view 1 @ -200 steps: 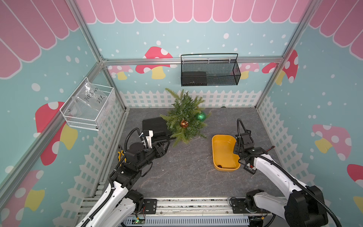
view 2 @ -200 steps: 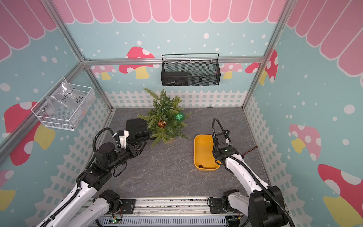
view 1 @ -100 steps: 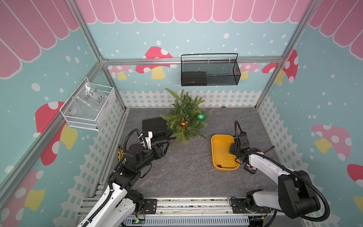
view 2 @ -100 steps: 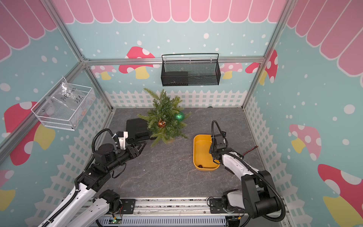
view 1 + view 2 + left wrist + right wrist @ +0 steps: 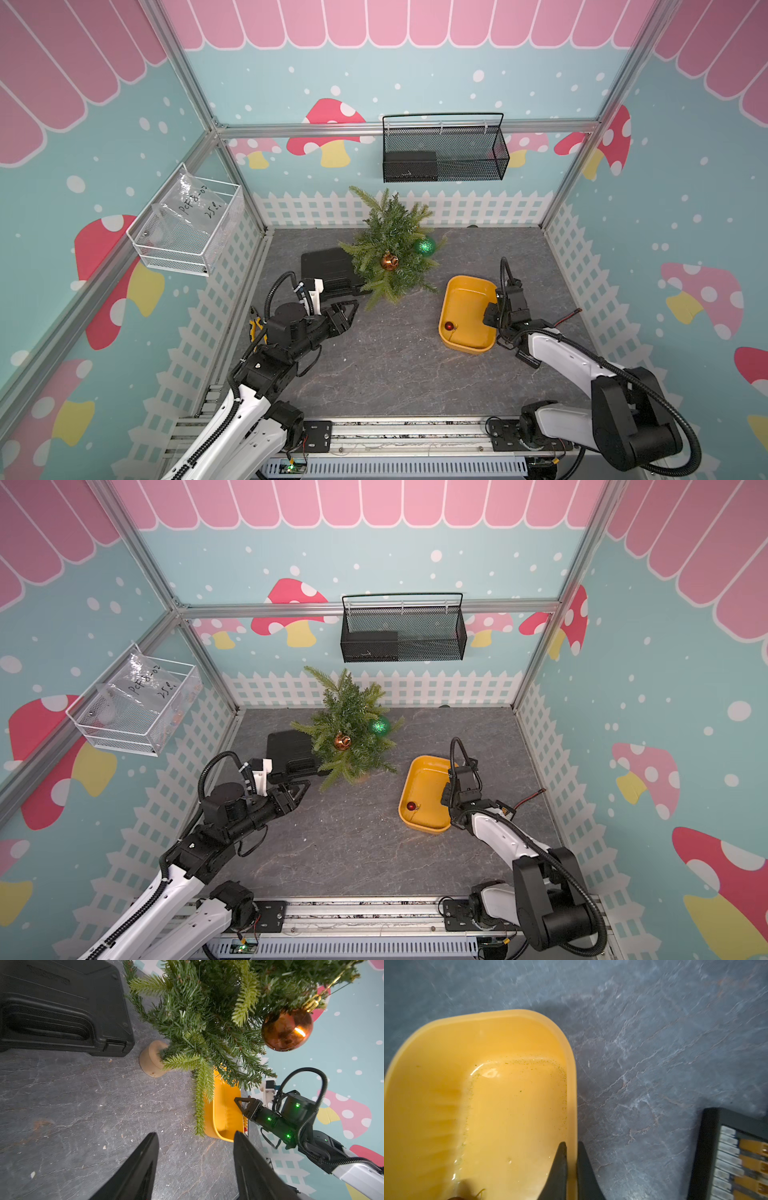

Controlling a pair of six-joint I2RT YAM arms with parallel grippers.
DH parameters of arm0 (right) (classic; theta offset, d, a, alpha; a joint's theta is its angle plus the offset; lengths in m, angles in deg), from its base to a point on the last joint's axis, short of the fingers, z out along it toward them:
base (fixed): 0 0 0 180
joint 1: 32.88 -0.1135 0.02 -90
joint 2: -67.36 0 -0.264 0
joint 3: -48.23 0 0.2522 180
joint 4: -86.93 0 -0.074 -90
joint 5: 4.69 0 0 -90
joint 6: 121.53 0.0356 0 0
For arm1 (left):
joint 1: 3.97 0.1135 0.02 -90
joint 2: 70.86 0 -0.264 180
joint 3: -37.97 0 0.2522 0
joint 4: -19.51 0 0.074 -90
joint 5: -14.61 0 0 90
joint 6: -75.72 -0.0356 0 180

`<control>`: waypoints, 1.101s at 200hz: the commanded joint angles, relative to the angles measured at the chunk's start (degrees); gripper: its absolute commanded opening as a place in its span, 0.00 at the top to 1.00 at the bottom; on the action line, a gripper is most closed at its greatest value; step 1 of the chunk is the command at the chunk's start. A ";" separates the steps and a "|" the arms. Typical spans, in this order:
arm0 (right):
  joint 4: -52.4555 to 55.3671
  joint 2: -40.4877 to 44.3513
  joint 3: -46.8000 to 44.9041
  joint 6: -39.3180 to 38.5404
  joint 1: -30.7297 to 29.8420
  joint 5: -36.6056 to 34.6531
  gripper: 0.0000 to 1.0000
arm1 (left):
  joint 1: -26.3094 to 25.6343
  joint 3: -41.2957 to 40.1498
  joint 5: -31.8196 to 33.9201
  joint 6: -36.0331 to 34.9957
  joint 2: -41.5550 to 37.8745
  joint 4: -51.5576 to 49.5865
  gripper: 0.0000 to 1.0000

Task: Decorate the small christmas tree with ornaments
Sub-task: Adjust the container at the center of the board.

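The grey slate table (image 5: 395, 365) is carrying everything. The small christmas tree (image 5: 386, 237) is standing upright near the back fence on a round wooden base (image 5: 150, 1059). A black case (image 5: 324, 266) is lying flat just beside it on the left arm's side, and some branches are reaching over the case's edge. The yellow tub (image 5: 467, 299) is sitting on the right arm's side, near the tree's lowest branches but apart from the base.

The left gripper (image 5: 352, 313) is hovering well above the table and pointing at the tree's lower branches. Its jaws are standing partly apart and gripping nothing. The right gripper (image 5: 571, 1147) is pinching the tub's wall, with one finger reaching inside and one sitting outside.

Two of the ornaments are hanging on the tree. The glittery green one (image 5: 425, 246) is hanging on the side nearer the tub, and the amber-copper one (image 5: 389, 261) is dangling at the front. The tiny red one (image 5: 449, 326) is lying inside the tub, at the end nearer the arms' bases.
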 commanded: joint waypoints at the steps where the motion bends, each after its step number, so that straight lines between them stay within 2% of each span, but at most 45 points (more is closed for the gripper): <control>1: -7.69 8.29 -3.84 -1.21 -0.41 -7.78 1.00 | 0.20 0.89 0.03 1.10 -0.29 0.61 0.40; 24: -12.49 16.67 -6.57 -2.85 -1.32 -11.00 1.00 | 0.20 0.71 0.13 1.24 -0.46 0.65 0.40; 38: -10.89 18.25 -6.15 -2.68 -1.34 -13.12 1.00 | 0.20 0.57 0.12 1.46 -0.49 0.70 0.40; 85: -9.61 10.10 -5.49 0.37 -1.33 -5.98 1.00 | 0.20 0.19 -0.12 1.93 -0.70 1.20 0.40; 110: -9.74 2.87 -2.84 8.77 -0.45 5.63 1.00 | 0.20 0.02 0.12 2.01 -1.17 0.70 0.40; 132: -5.23 -0.60 -0.08 14.11 0.46 5.62 1.00 | 0.20 -0.07 0.08 1.89 -1.15 0.76 0.40; 159: -8.43 -2.99 -0.48 22.16 2.13 10.43 1.00 | 0.20 -0.51 0.25 1.94 -1.74 0.70 0.40; 197: -7.32 3.01 -2.27 29.42 2.71 2.52 1.00 | 0.20 -1.03 0.60 1.84 -2.80 -0.04 0.40; 220: -5.96 5.61 -3.93 32.78 2.62 0.13 1.00 | 0.22 -1.04 0.74 1.61 -2.72 0.10 0.40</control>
